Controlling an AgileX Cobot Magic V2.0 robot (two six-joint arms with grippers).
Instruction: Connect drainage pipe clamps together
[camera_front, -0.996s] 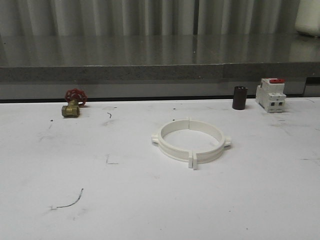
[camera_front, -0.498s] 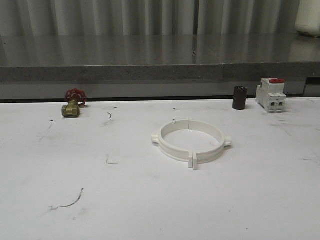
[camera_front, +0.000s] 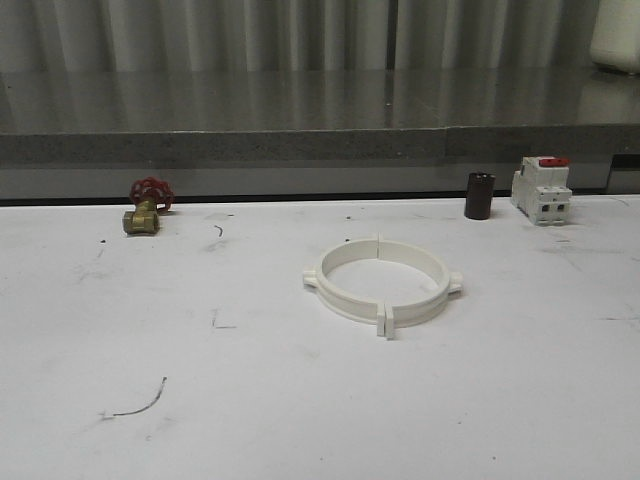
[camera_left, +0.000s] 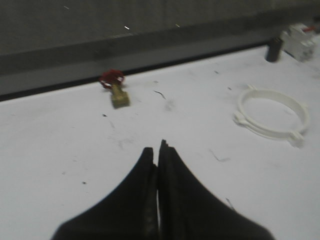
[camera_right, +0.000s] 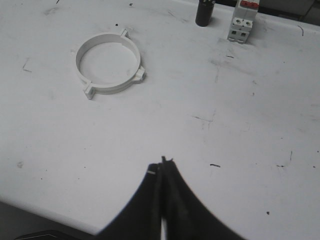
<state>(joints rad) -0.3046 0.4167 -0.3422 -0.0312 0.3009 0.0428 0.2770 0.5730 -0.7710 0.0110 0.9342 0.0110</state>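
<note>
Drainage pipe clamps (camera_front: 383, 280) are lying flat on the white surface (camera_front: 300, 400), the two halves meeting tab to tab as one ring, seams at the near and far sides. Nothing is touching them. Brass valve with red handwheel (camera_front: 146, 207) is sitting well to the left of the ring, near the surface's back edge. Dark cylinder (camera_front: 479, 195) is standing behind and right of the ring, the red-topped breaker (camera_front: 542, 189) just beside it, further right. Left end effector (camera_left: 158, 155) is hovering over bare surface, fingers pressed together, gripping nothing. Right end effector (camera_right: 161, 167) is also closed and empty, well apart from the ring.
</note>
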